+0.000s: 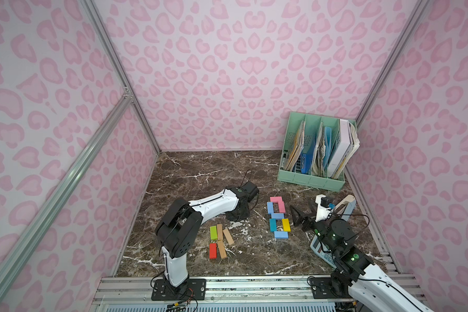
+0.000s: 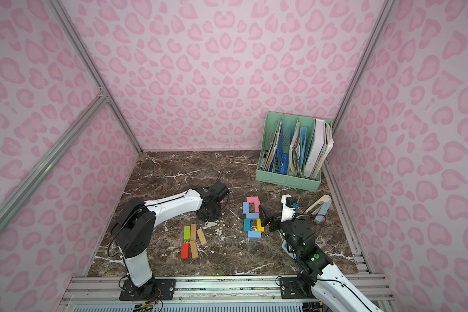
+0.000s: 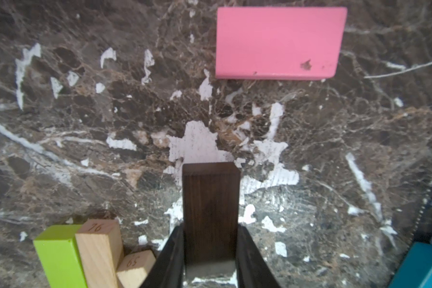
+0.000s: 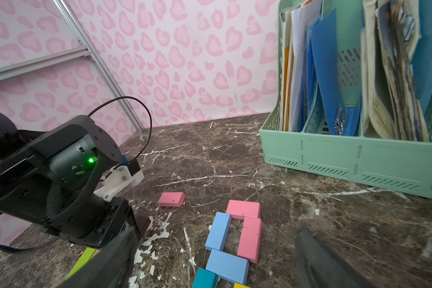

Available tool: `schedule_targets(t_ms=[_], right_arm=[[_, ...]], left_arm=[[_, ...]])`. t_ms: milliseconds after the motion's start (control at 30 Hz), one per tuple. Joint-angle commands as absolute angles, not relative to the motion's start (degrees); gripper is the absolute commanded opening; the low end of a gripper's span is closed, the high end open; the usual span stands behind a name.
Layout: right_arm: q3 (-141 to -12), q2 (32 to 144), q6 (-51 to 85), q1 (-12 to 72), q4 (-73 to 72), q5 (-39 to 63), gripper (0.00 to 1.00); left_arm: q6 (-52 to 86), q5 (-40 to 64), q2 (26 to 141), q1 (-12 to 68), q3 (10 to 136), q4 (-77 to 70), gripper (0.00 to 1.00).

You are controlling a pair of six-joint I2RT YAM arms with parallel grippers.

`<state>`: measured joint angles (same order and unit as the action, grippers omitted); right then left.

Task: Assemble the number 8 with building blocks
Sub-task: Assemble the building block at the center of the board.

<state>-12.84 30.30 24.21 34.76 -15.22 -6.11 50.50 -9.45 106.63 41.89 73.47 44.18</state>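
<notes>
Marble-patterned desk point(image 1: 200, 173) with two arms, seen from the front.

Left pincer point(image 3: 210, 228): pointed down at the desk and clamped on a dark brown block point(image 3: 210, 199), both jaws against its sides. In both top views the wrist hides this block. Near it lies a loose pink block point(image 3: 279, 42), flat and not touching.

Beside the left pincer is a spare cluster of a green block point(image 1: 213, 232), a red block point(image 1: 213, 250) and three tan blocks point(image 1: 222, 249), all flat and partly touching.

Between the arms is the figure of eight point(image 1: 277, 216): seven flat blocks in pink, light blue, teal and yellow, forming two closed loops.

Right pincer point(image 1: 304, 217): jaws wide apart, holding nothing, just beside the figure's yellow block point(image 1: 286, 224). The right arm covers most of a calculator point(image 1: 316, 246).

A mint file rack point(image 1: 311, 181) full of folders stands in the far right corner, well apart from the blocks.
</notes>
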Motion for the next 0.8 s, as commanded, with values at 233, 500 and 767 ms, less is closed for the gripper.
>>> schedule_targets(t_ms=[233, 500, 767], right_arm=[[-14.94, 33.18, 23.29, 34.79, -14.70, -4.93, 0.99], [-15.55, 34.33, 22.94, 34.76, -14.68, -4.66, 0.99], [-15.56, 34.36, 22.90, 34.77, -14.57, -4.48, 0.99]], left_arm=[[47.03, -6.66, 108.70, 39.27, 73.26, 41.80, 0.29], [46.59, -4.38, 110.33, 37.65, 73.95, 40.11, 0.28], [46.35, -3.87, 111.75, 36.66, 74.67, 39.96, 0.28]])
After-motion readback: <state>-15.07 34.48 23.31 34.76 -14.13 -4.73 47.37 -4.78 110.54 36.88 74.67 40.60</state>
